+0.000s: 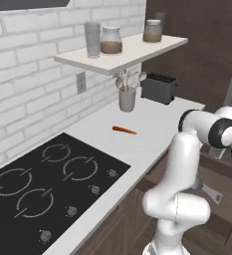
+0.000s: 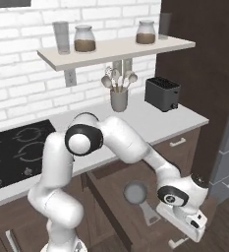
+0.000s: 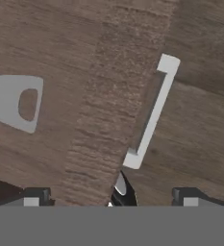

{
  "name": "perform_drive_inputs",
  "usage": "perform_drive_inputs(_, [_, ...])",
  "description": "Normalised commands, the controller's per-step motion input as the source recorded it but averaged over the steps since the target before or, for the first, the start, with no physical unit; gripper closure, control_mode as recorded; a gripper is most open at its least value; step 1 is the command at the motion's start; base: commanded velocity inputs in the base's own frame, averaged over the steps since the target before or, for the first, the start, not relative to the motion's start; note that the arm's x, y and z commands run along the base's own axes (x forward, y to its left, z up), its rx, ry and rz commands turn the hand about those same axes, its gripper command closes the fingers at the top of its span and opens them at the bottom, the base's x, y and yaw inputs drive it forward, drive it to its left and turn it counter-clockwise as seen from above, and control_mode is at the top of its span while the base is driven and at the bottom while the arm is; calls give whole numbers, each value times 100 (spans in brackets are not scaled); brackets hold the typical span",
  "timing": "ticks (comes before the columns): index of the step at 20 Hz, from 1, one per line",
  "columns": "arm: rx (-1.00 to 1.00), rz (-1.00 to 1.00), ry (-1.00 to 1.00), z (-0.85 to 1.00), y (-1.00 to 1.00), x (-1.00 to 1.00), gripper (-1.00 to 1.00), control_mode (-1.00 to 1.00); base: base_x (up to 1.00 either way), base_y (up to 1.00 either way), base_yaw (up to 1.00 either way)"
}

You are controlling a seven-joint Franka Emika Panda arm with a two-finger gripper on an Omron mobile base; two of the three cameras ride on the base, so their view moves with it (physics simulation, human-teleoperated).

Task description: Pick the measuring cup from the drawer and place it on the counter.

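The gripper (image 3: 108,197) hung with its jaws spread wide and empty above the drawer's (image 2: 116,206) front edge. The measuring cup (image 2: 135,193) lay inside the open drawer — not yet grasped, the counter (image 2: 150,123) placement undone. The arm reached down low, its hand pointing downward by the drawer handle (image 3: 149,113).

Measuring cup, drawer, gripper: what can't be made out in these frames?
- measuring cup: in the left base view the arm covers part of its bowl; in the hand view the picture's left edge cuts off everything but the handle end.
- drawer: in the left base view the arm hides most of it; in the right base view the hand covers its front handle.
- gripper: the hand body hides the fingertips in the right base view.
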Motion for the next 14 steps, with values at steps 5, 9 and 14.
perform_drive_inputs(5, [1, 9, -12, 100, 0, -14, -100, -100, 0, 0, 0])
perform_drive_inputs(9, [-8, 20, -2, 89, 73, 0, -100, -100, 0, 0, 0])
perform_drive_inputs(14, [-21, 45, 0, 32, 99, 21, -100, -100, 0, 0, 0])
